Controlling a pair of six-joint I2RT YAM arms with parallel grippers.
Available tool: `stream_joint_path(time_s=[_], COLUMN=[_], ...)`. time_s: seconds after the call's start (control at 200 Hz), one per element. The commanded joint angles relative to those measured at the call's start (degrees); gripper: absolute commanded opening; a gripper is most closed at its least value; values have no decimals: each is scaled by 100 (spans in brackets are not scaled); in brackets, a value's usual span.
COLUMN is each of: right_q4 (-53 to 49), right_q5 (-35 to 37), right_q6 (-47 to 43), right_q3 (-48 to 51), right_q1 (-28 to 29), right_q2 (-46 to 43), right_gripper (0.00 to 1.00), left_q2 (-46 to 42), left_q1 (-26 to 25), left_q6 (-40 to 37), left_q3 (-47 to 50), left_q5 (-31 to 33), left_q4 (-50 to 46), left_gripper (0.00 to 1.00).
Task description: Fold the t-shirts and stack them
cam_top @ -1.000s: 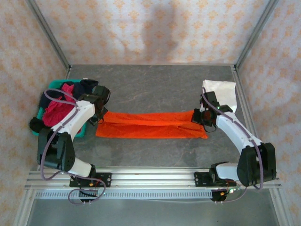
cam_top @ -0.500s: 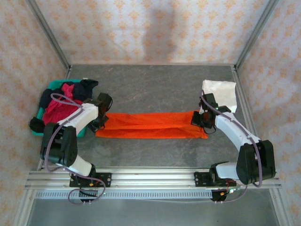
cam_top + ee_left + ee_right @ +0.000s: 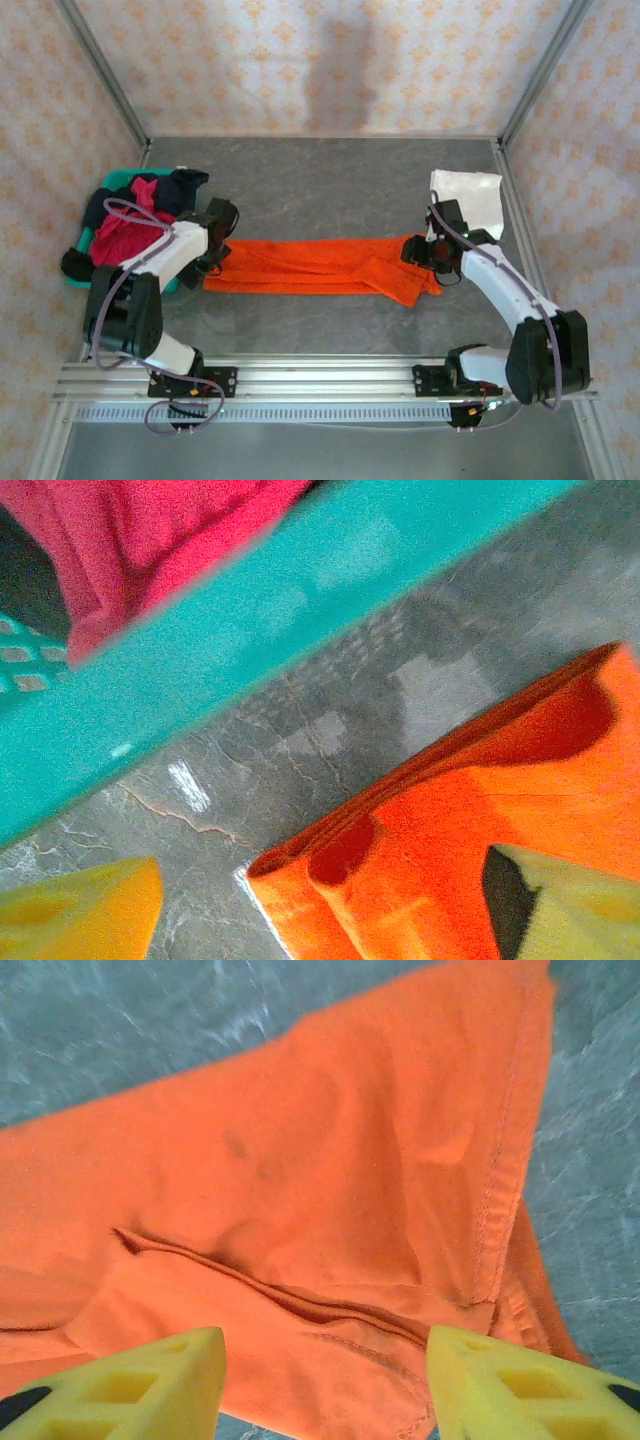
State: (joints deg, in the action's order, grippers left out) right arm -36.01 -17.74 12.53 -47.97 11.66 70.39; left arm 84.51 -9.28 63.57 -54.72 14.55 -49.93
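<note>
The orange t-shirt (image 3: 310,265) lies in the middle of the table (image 3: 330,180), already doubled lengthwise into a narrow band. Its long axis runs from left to right, roughly parallel to the near edge, one end toward each arm. The left end is tidy, its layers sitting squarely on each other. The right end is rumpled and sags toward the near side, with a stitched edge showing, though I cannot tell which end is the collar. To my eye this shirt is about half folded: the band must yet be folded across its length and then carried to the pile. The left pincer (image 3: 211,260) hangs over the left end with its fingers (image 3: 85,910) spread wide, the cloth lying loose between them and gripped by nothing. The right pincer (image 3: 420,252) sits over the right end, its fingers (image 3: 130,1385) likewise apart above the cloth, holding nothing. Further out, a white t-shirt (image 3: 470,195) lies folded at the far right corner, which I take for the start of the stack. At the left edge the teal basket (image 3: 115,182) holds a crimson-pink t-shirt (image 3: 125,235) and a dark navy one (image 3: 180,185), both crumpled and waiting, so most of the work remains.
</note>
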Motion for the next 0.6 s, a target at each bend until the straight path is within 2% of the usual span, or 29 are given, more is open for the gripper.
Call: stream_joint_path(time_s=[0.0,0.065,0.125,0.28,0.34,0.44,0.595], right_q4=[44,130,160,348,380,362,191], right_q5=[303,315,299,106,-3,-124,-94], right_q6=[-169,-170,-111,196,309,327,322], right_q3=[-289,-378,-496,-550,-492,-395,-295], right_q1=[77,161,261,507,534,605,632], right_q2=[39,277,556,1099,1246,1363,1423], right_gripper=[56,56,55,41,40,42,48], left_q2=[-252,-59,179,723,900,1167,1517], left_q1=[-169,-344,-515,-650,-654,-649,-647], left_q6=[-13,-116,-178,-146,-95,-90,-22], left_q3=[-269,-522,-735,-856,-865,-833,-647], left_q5=[524,433,232,-511,-563,-656,-784], left_q4=[-337,-260,-92,625,714,845,1014], left_gripper=[88,88,83,57,50,45,44])
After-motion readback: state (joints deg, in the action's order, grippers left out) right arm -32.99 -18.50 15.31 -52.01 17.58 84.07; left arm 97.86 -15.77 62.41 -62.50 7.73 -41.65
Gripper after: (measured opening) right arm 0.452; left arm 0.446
